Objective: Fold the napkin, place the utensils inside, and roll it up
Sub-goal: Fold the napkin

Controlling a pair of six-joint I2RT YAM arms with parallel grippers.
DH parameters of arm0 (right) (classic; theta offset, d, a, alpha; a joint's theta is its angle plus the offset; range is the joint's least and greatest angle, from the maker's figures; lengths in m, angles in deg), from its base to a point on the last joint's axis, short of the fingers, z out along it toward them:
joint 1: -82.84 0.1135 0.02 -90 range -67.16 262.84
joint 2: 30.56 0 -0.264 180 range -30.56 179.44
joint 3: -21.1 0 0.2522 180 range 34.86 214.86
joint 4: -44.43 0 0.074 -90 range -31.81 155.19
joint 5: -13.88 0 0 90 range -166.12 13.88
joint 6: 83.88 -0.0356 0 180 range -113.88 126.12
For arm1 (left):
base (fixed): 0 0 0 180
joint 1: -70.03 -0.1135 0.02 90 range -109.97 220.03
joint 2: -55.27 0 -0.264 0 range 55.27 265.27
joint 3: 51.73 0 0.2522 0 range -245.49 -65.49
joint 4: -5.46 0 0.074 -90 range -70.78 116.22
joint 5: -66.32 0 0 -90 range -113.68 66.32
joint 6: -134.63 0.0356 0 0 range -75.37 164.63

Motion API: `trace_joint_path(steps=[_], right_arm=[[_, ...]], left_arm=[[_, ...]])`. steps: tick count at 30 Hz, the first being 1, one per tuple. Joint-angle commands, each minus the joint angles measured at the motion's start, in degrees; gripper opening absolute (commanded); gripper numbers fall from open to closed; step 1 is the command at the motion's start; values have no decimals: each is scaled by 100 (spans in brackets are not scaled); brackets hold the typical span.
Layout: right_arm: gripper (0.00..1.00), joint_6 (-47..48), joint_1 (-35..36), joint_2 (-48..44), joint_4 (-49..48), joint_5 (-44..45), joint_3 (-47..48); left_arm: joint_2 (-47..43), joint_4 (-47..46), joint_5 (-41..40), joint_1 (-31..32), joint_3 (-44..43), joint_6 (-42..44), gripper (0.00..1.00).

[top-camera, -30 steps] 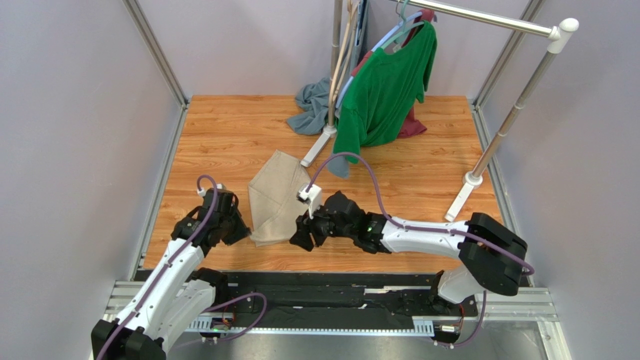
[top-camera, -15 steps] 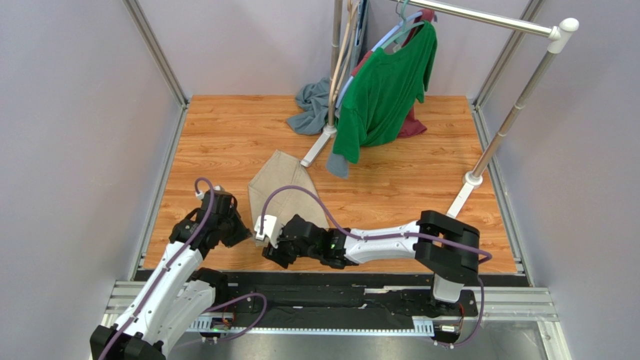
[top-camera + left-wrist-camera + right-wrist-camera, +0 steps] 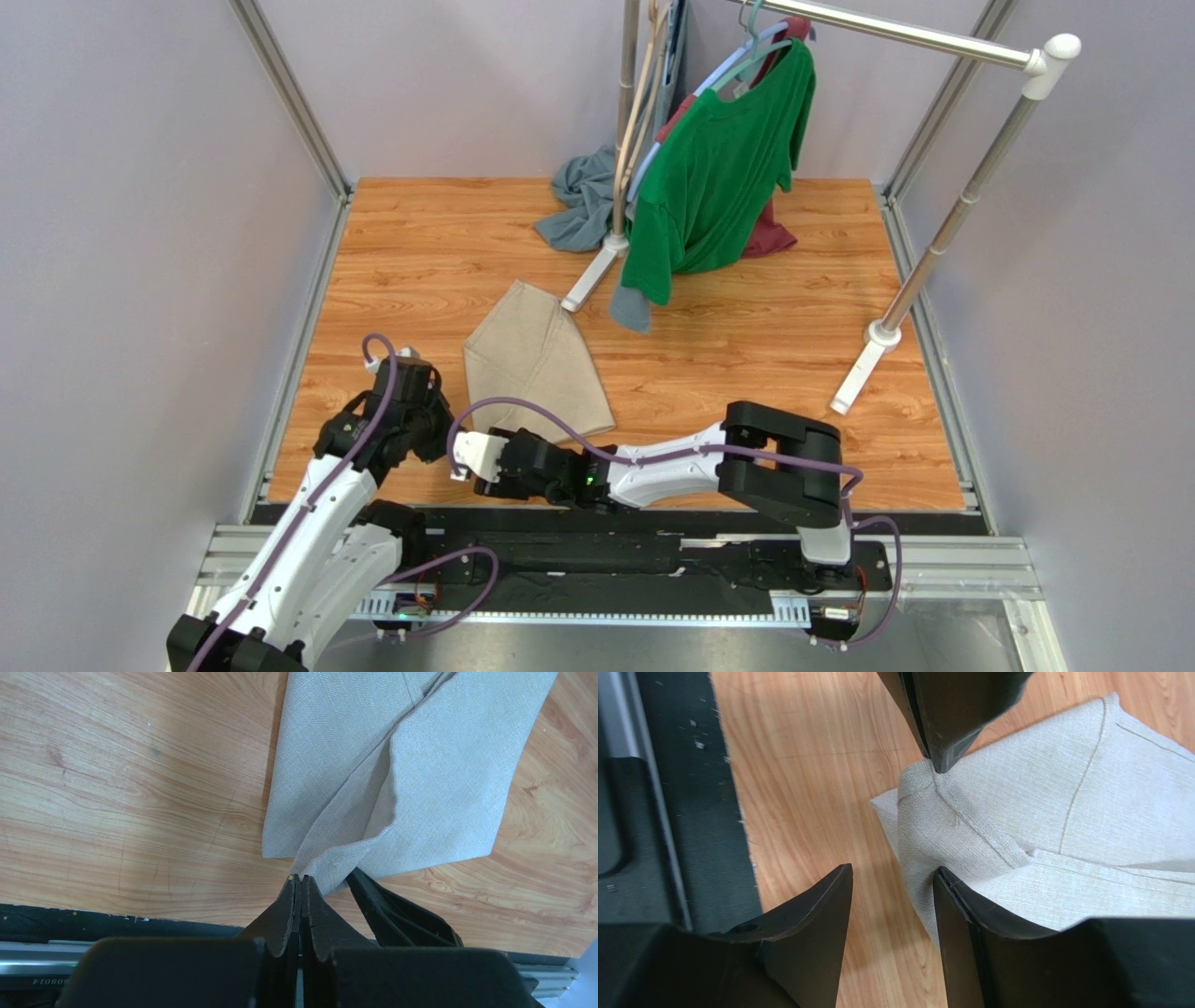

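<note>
The beige woven cloth napkin (image 3: 536, 367) lies flat on the orange-brown wood-grain tabletop (image 3: 421, 252), at about 7 o'clock from the tabletop's middle. From above it is a rough kite shape, with a narrow tip pointing to 12 o'clock and a broader edge toward 5 o'clock. Its fabric is matte with a fine, even weave. A stitched hem line runs along one border, and folded layers overlap and form soft ridges near its 7 o'clock corner.

In the left wrist view the napkin (image 3: 421, 777) narrows to a point that rises slightly off the wood. There the black, wedge-shaped left hand (image 3: 302, 885) has its two smooth fingers pressed together, clamping that corner.

The right wrist view shows the same pinched corner at 12 o'clock under the left hand (image 3: 941, 742). Below it the right hand (image 3: 892, 892) has its curved black fingers apart. One finger is over bare wood at 7 o'clock and the other is against the napkin (image 3: 1074, 798) edge.

At 12 o'clock on the tabletop a green fabric shirt (image 3: 723, 154) hangs from a silver metal rack (image 3: 968, 210), and a crumpled grey-blue cloth (image 3: 582, 196) lies at the shirt's 9 o'clock.
</note>
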State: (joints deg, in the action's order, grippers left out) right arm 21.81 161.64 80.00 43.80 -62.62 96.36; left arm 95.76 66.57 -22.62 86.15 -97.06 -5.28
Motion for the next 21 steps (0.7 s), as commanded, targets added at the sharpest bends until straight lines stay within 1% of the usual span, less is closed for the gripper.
trace_joint_path(steps=[1,5,13,19,21], right_arm=[[49,365,65,176,-564,583,284],[48,506,82,281,-723,821,345],[43,559,82,378,-837,918,407],[36,559,65,413,-943,971,407],[31,559,74,448,-951,962,416]], left_arm=[[-67,11,96,23,-121,-54,0],[-103,28,114,23,-112,-71,0],[-173,116,166,23,-130,-133,0],[-208,143,193,23,-139,-159,0],[-217,143,184,23,-147,-168,0]])
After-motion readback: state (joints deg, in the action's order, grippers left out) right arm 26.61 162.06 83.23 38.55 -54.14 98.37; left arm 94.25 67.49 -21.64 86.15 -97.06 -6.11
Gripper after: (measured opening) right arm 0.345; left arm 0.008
